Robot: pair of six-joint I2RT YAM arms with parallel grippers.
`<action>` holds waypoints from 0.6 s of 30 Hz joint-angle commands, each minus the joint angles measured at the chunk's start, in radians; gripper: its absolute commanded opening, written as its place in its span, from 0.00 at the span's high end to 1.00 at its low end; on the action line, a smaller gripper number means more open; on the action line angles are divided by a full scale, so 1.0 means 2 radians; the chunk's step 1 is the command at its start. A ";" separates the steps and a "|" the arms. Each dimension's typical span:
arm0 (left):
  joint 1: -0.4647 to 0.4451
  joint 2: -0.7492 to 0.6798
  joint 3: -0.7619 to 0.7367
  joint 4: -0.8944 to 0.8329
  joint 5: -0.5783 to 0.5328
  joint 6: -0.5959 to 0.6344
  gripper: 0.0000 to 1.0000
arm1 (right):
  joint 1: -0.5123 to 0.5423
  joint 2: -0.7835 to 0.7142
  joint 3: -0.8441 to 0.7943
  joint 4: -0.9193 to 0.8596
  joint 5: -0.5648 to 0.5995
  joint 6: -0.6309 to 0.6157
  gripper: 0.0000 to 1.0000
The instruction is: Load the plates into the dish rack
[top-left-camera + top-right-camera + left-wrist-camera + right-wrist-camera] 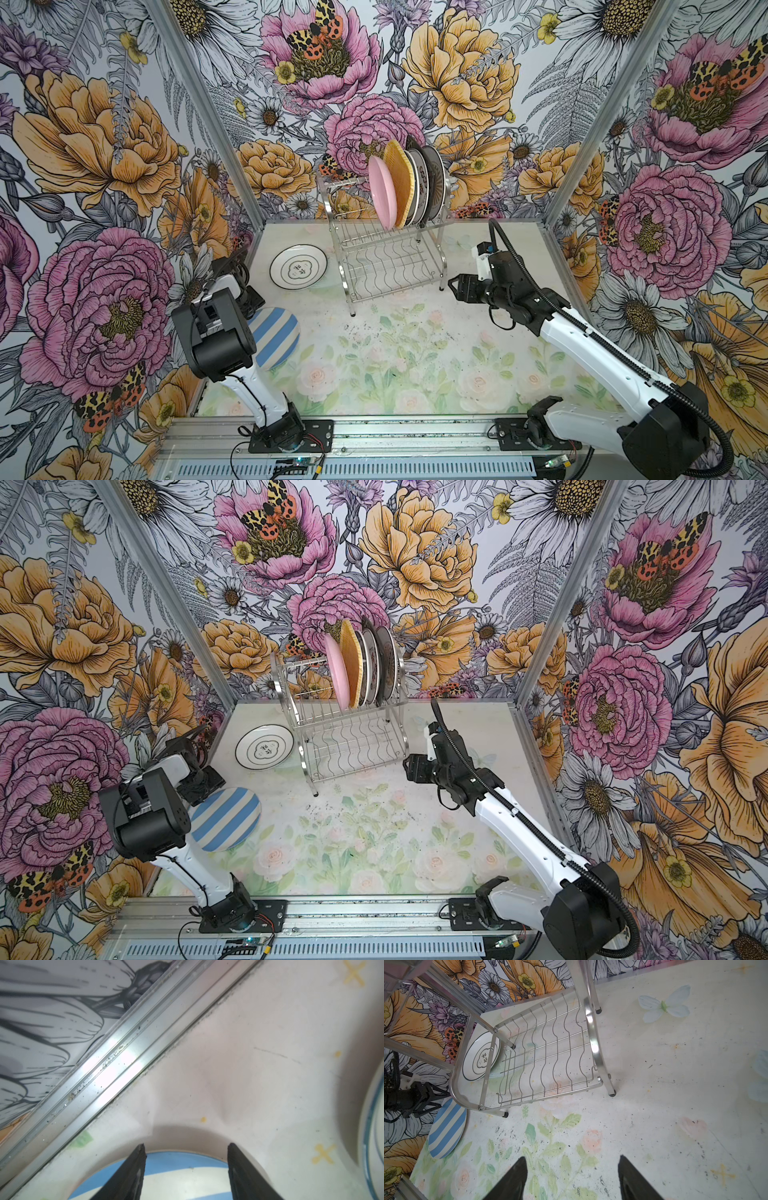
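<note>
— What do we make of the dish rack [390, 266]?
— It is shiny steel wire with curved side frames and wavy slots. In both top views we see its upper tier carrying a glossy pink plate [381, 195], a yellow woven-look plate [400, 183] and round patterned plates [432, 183] behind them, all on edge.
— And on the table [415, 353]?
— A white plate [298, 267] with a dark ring lies just beside the rack's left side. The blue-white striped plate [276, 336] lies flat further forward on the left.
— The left gripper [186, 1147]?
— From above we cannot read its jaws. Its wrist view shows us matte black fingers [135, 1167] spread apart over the striped plate's rim, clamping nothing. Whether they touch it we cannot tell.
— The right gripper [572, 1159]?
— We see it parted too and empty, above the scuffed floral surface, right of the rack.
</note>
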 commanded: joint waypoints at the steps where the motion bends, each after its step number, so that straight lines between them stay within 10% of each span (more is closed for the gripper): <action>1: -0.007 -0.037 -0.028 -0.013 0.028 -0.012 0.37 | -0.005 -0.017 -0.004 0.011 -0.004 0.001 0.30; 18: 0.068 -0.157 -0.083 0.017 0.057 -0.035 0.17 | -0.005 -0.016 -0.005 0.012 -0.009 -0.001 0.30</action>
